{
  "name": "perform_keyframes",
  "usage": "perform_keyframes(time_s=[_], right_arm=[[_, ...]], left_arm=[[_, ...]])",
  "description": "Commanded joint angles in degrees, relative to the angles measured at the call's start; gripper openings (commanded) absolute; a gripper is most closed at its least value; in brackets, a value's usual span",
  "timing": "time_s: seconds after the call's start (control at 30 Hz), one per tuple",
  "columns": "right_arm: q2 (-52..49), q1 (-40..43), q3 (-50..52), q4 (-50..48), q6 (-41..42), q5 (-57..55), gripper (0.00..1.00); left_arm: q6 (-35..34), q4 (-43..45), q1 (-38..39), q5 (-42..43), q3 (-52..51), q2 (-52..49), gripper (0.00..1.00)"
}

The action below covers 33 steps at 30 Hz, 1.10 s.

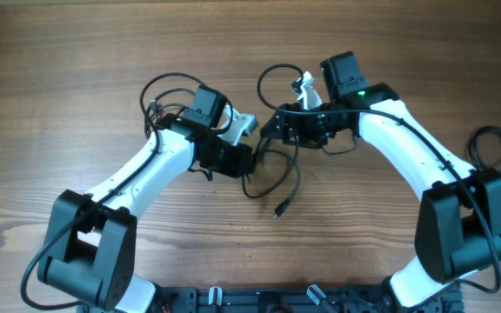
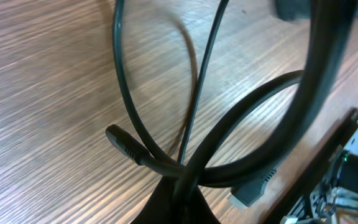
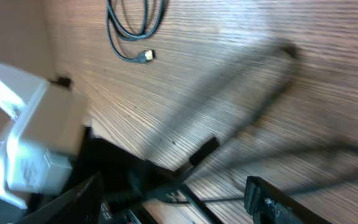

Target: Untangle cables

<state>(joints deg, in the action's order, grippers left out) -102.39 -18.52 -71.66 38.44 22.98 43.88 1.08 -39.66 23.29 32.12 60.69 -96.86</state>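
Left gripper point(image 2: 182, 186) clamps the cables point(image 2: 229, 176) mid-bench point(image 1: 59, 87); right gripper point(image 3: 173, 183) fingers stand apart. They look light, limp and snag-prone, so are best taken near a plug point(image 1: 278, 211).

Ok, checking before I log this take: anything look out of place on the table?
Only the cables: several loops cross in a tangle where the left gripper pinches them, and one plug end trails loose on the table. No damage visible.
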Motion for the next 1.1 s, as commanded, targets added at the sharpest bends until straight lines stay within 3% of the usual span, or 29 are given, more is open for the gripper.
perform_keyframes(time_s=[0.0, 0.07, 0.13, 0.27, 0.33, 0.4, 0.73, 0.9, 1.07], right_arm=[[0.59, -1.97, -0.04, -2.47, 4.26, 1.20, 0.75], [0.59, -2.69, -0.04, -3.54, 4.63, 1.07, 0.74], [0.59, -2.84, -0.04, -3.67, 5.55, 0.20, 0.66], [0.59, -2.78, -0.04, -3.63, 5.53, -4.48, 0.27], [0.59, -2.78, -0.04, -3.63, 5.53, -5.88, 0.23], [0.59, -2.75, -0.04, -3.08, 5.49, -8.52, 0.11], [0.59, -1.66, -0.04, 4.74, 0.15, -20.59, 0.04], [0.59, 4.15, -0.04, 10.45, -4.70, -25.66, 0.04], [0.59, 10.97, -0.04, 14.14, -8.28, -26.49, 0.04]], left_arm=[[3.23, 0.39, 2.25, 2.12, -0.48, -0.66, 0.04], [3.21, 0.61, 2.80, 2.12, -0.48, -0.66, 0.04], [3.21, 0.68, 2.86, 2.08, -0.48, -0.66, 0.04], [3.19, 0.61, 2.82, 1.90, -0.48, -0.66, 0.04], [3.19, 0.61, 2.82, 1.90, -0.48, -0.66, 0.04], [3.19, 0.61, 2.82, 1.88, -0.48, -0.66, 0.04], [2.40, 0.61, 2.80, -0.48, -0.48, -0.66, 0.04], [-5.20, 0.68, 1.46, -7.34, -0.46, -0.66, 0.04], [-12.09, 1.51, -3.48, -7.10, -0.46, -0.66, 0.04]])
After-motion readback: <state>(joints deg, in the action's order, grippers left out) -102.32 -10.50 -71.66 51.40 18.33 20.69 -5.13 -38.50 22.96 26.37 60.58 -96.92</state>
